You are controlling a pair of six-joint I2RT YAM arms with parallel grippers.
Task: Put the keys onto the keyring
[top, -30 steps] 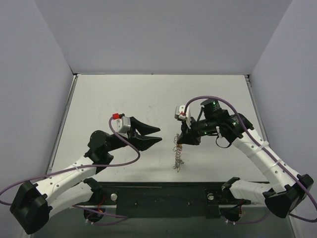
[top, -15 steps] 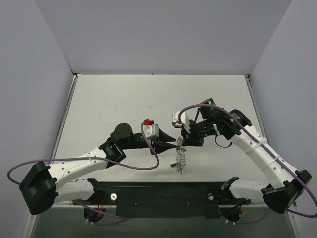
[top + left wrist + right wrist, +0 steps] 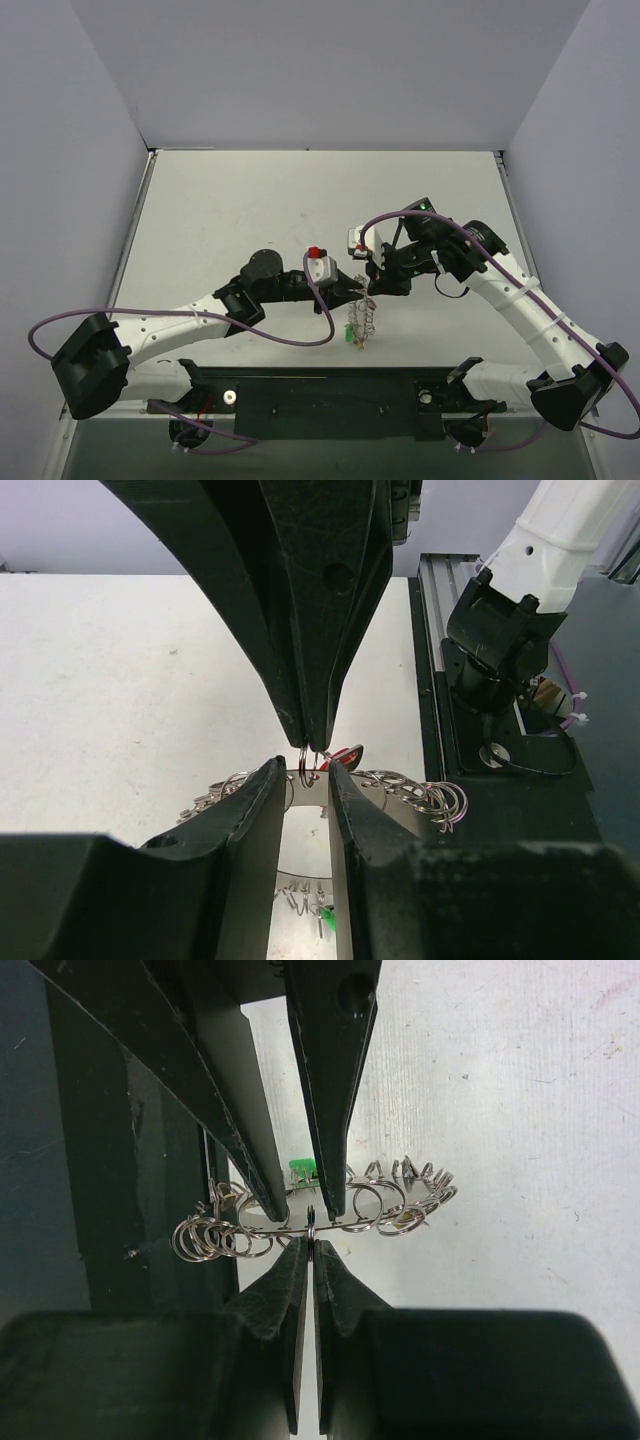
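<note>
Left gripper [image 3: 353,288] has swung in from 9 o'clock, jaws narrowing, not yet shut, straddling the keyring [image 3: 364,318]. Right gripper [image 3: 373,289] is clenched on the keyring's top, which dangles toward 6. Two-handed hold looks near.

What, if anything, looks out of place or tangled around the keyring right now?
Nothing stands out. The keyring hangs in one piece from the right tool, which is shut on one of its loops. The left tool straddles that same spot with its jaws apart. Nothing looks dropped or bent.
</note>
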